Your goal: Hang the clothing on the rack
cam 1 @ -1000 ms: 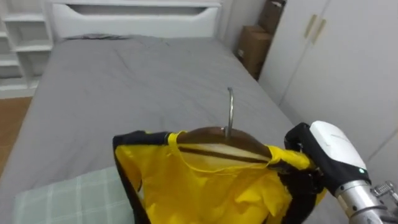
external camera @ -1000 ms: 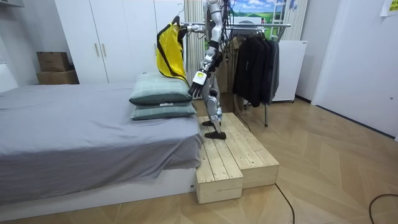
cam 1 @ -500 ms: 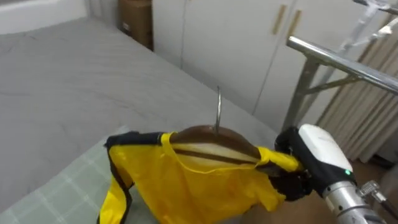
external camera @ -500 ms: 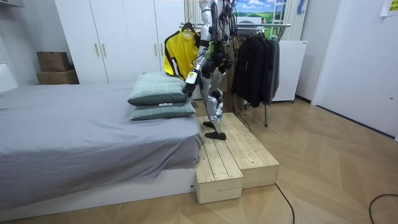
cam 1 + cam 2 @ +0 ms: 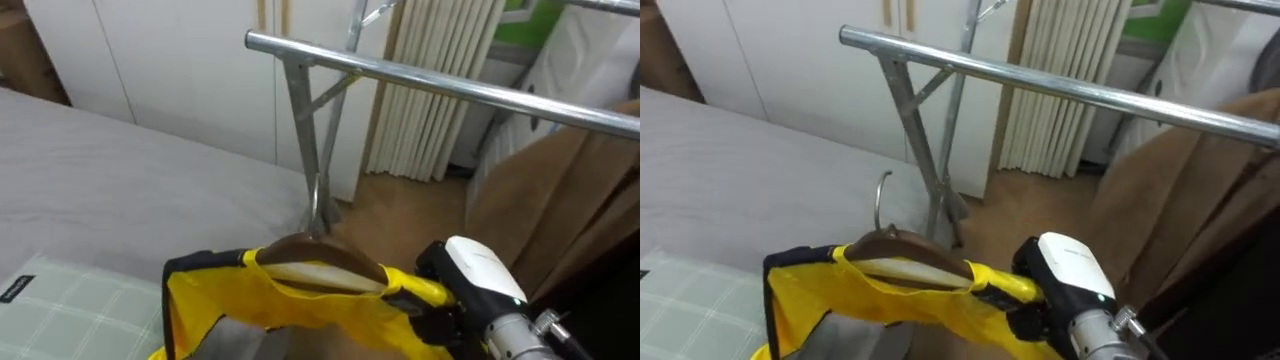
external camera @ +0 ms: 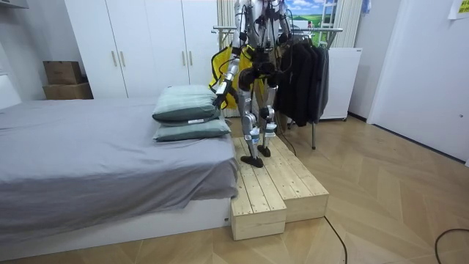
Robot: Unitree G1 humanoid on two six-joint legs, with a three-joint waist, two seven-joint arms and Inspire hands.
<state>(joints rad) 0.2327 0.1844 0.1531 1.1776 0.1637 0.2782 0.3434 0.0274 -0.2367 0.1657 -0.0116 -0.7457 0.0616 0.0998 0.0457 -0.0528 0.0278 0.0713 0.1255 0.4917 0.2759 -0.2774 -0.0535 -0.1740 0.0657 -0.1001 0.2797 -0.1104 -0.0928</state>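
While the robot is standing on the wooden platform [image 6: 275, 183] at the bed's end and facing the clothes rack, the yellow garment [image 5: 290, 315] is draping over a brown wooden hanger [image 5: 320, 252] at 6 o'clock in the eye views.

- Steel hook [image 5: 878, 205]: pointing toward 12 o'clock, sitting below the rail [image 5: 450, 80] and not touching it.
- Right hand [image 5: 478, 285]: gripping the hanger's shoulder at 4 o'clock, with dark fingers wrapping round it through the yellow cloth.
- Left hand [image 6: 218, 90]: hanging by the robot's side on the room view's left; its grasp is open and empty.

Step, as judged: the garment is being carried round toward the rack, the hook yet to go up and over the rail. Doing it well is calling for:
- lifting the hanger until the hook's mouth is clearing the bar;
- aiming at the bare stretch between the slanted upright [image 5: 303, 130] and the brown garment [image 5: 560, 200] at 3 o'clock;
- holding the hanger level so the cloth is not sliding off the free shoulder at 9 o'clock;
- lowering until the rail is taking the weight, and loosening the grasp only then.

Surface and room, left to right:
- checked pillow [image 5: 70, 310], lying at 8 o'clock;
- grey bed [image 5: 120, 170], stretching toward 10 o'clock;
- white wardrobe doors [image 5: 150, 60], standing at 11 o'clock;
- pale pleated curtain [image 5: 430, 110], hanging at 1 o'clock;
- dark clothes [image 6: 304, 73], hanging further along the rack;
- wood floor [image 6: 381, 213], spreading beyond.
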